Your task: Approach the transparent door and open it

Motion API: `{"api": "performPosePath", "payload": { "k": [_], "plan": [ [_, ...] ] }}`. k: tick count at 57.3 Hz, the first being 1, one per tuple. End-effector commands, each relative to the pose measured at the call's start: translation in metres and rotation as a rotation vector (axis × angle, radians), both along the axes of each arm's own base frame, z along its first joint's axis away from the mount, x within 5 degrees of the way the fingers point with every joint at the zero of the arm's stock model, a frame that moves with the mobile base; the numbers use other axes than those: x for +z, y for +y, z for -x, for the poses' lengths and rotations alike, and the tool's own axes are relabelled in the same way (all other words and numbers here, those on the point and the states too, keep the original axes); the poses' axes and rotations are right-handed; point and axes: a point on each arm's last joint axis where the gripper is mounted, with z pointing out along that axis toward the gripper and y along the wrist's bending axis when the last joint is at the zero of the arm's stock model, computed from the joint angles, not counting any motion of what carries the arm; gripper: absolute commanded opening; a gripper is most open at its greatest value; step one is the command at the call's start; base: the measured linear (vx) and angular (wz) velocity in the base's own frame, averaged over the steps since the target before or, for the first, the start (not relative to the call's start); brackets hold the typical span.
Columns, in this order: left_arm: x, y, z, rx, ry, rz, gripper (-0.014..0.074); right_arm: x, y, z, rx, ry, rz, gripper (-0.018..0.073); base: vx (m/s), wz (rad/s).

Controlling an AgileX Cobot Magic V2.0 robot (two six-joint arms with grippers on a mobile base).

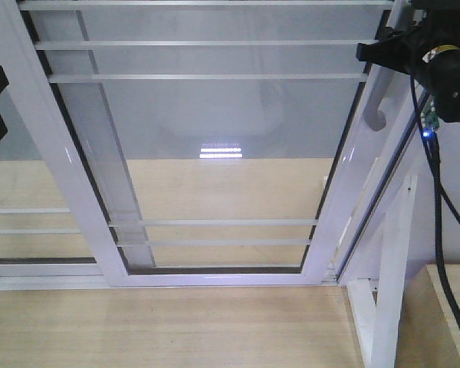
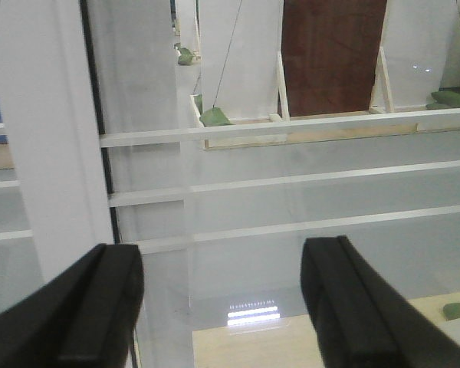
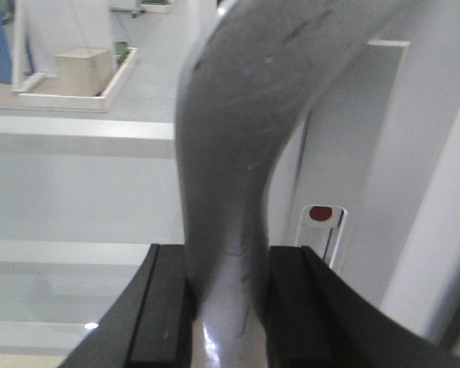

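The transparent door [image 1: 215,115] fills the front view, clear glass in a white frame crossed by thin white bars. Its curved grey handle [image 1: 376,113] stands on the right stile. My right gripper [image 1: 385,50] is at the top right, against that handle. In the right wrist view the handle [image 3: 230,153] runs down between the two black fingers [image 3: 165,314], and the right gripper [image 3: 226,307] is shut on it. A lock plate [image 3: 320,226] with a red dot sits just to the right. My left gripper [image 2: 222,307] is open in front of the barred glass [image 2: 291,180], holding nothing.
A second barred glass panel [image 1: 31,222] stands at the left behind a white post [image 2: 54,138]. A white diagonal brace [image 1: 391,291] and a black cable [image 1: 438,230] are at the right. Light wood floor [image 1: 176,330] lies below. A brown panel [image 2: 330,54] shows beyond the glass.
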Motion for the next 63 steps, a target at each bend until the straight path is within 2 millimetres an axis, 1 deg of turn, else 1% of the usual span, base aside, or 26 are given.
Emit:
{"api": "performPosePath", "payload": {
  "k": [1,22,29,38,47,54,63],
  "plan": [
    [0.022,0.0,0.001,0.002,-0.126,0.028,0.0559,0.041,0.034,0.009,0.102,-0.172,0.023,0.006,0.0,0.0],
    [0.022,0.0,0.001,0.002,-0.126,0.028,0.0559,0.041,0.08,0.02,0.22,-0.173,0.013,0.0064,0.0,0.0],
    [0.022,0.0,0.001,0.002,-0.126,0.028,0.0559,0.041,0.093,0.024,0.251,-0.173,0.011,0.0064,0.0,0.01],
    [0.022,0.0,0.001,0.002,-0.126,0.028,0.0559,0.041,0.092,0.027,0.251,-0.127,0.007,0.0064,0.0,0.0],
    [0.022,0.0,0.001,0.002,-0.125,0.028,0.0559,0.047,0.089,0.037,0.266,-0.029,0.027,0.0064,0.0,0.0],
    [0.022,0.0,0.001,0.002,-0.125,0.028,0.0559,0.059,0.086,0.049,0.273,0.008,0.032,0.0064,0.0,-0.01],
    [0.021,0.0,0.0,0.002,-0.122,0.028,0.0559,0.084,0.079,0.071,0.285,0.041,0.038,0.0063,0.0,0.0]
  ]
}}
